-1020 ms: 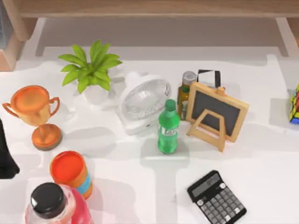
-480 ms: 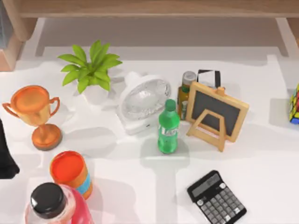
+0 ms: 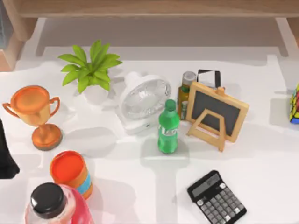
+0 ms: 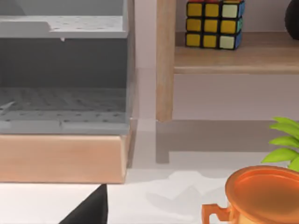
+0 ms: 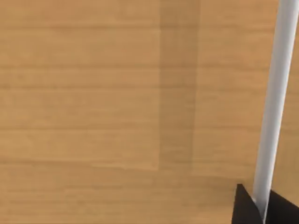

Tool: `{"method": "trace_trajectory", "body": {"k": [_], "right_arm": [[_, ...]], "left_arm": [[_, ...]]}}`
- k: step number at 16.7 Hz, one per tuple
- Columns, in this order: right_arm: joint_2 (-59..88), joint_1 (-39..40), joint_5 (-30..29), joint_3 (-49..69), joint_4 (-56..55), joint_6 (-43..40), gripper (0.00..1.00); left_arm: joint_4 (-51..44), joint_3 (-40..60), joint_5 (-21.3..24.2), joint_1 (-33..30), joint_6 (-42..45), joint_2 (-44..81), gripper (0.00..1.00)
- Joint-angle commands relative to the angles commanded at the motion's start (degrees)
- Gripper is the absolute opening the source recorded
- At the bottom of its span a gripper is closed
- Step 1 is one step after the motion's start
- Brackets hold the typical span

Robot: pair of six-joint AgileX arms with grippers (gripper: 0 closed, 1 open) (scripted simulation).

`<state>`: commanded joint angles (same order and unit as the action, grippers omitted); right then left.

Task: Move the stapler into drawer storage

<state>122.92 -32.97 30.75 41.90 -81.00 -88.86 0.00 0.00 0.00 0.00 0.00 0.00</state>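
The long handle is a thin white bar pinched between the dark fingers of the right gripper (image 5: 261,207), close against a wooden panel (image 5: 93,116). The left gripper (image 3: 5,158) sits parked at the table's (image 3: 140,182) 9 o'clock edge; its grip cannot be told. The green bottle's (image 3: 168,128) label is unreadable. The calculator (image 3: 217,198) lies at 5 o'clock and the puzzle cube (image 3: 295,105) at 3 o'clock.
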Motion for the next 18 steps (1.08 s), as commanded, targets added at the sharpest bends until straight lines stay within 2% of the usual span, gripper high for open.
{"method": "trace_trajectory", "body": {"k": [7, 14, 18], "right_arm": [[5.34, 4.2, -4.27, 12.8, 7.17, -0.12, 0.0], [6.42, 4.7, -5.06, 14.82, 8.83, -0.03, 0.0], [10.09, 6.42, -6.83, 23.38, 13.07, -0.18, 0.0]], "left_arm": [[0.0, 0.0, 0.0, 0.0, 0.0, 0.0, 1.0], [0.0, 0.0, 0.0, 0.0, 0.0, 0.0, 1.0], [0.0, 0.0, 0.0, 0.0, 0.0, 0.0, 1.0]]}}
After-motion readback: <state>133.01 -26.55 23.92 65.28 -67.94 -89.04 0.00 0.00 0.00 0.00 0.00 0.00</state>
